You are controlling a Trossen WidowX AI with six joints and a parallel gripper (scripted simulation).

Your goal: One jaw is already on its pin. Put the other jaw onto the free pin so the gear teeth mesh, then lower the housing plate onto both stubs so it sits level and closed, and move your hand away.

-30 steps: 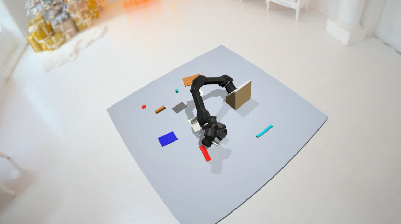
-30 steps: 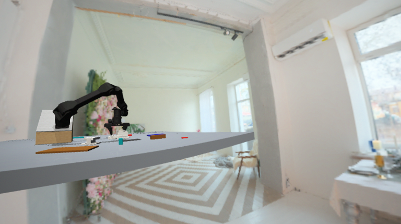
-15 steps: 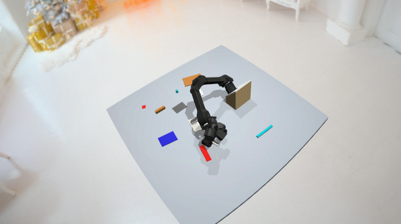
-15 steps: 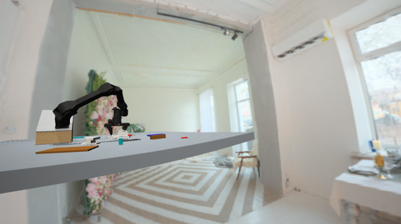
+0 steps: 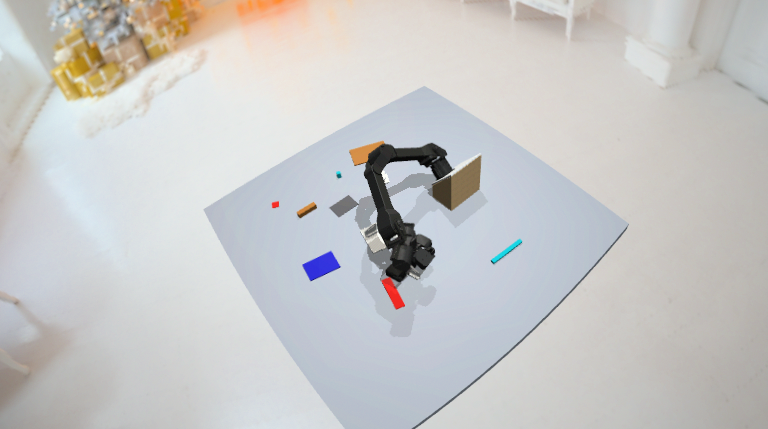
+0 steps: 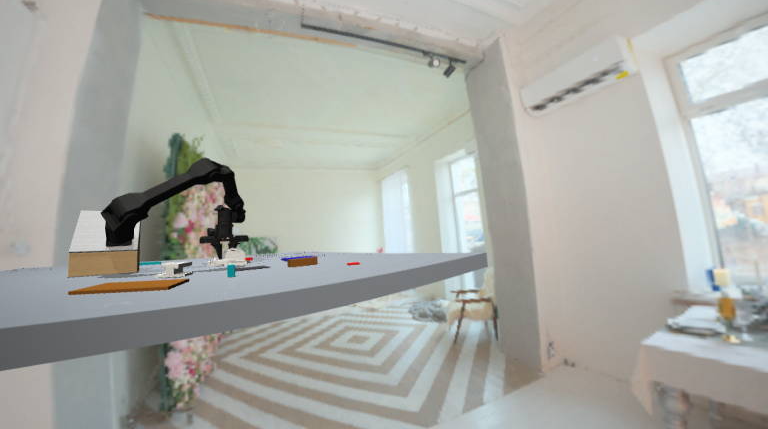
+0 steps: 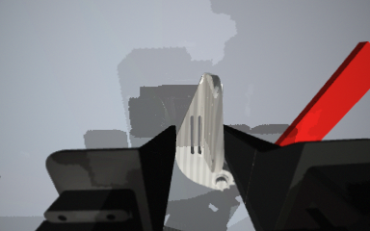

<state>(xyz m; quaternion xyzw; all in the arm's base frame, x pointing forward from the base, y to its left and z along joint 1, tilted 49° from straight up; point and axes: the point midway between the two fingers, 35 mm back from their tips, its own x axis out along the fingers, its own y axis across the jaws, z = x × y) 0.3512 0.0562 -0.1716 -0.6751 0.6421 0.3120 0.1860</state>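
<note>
The loose jaw (image 7: 199,144) (image 5: 415,275) is pale grey, with two slots and a toothed round end with a hole. My gripper (image 7: 197,130) (image 6: 226,250) is shut on this jaw, with a black finger against each side. The toothed end lies towards the bottom of the wrist view. A white assembly (image 5: 373,239) sits beside the arm's forearm; its pins and seated jaw cannot be made out. A small white part (image 6: 174,269) (image 5: 385,177), perhaps the housing plate, lies nearer the arm's base and is partly hidden by the arm in the top view.
A red bar (image 5: 393,294) (image 7: 332,91) lies close beside the gripper. A blue plate (image 5: 321,265), grey plate (image 5: 343,205), brown block (image 5: 306,209), orange plate (image 5: 360,155) and cyan bar (image 5: 506,251) lie around the arm. The arm's wooden base block (image 5: 466,183) stands behind.
</note>
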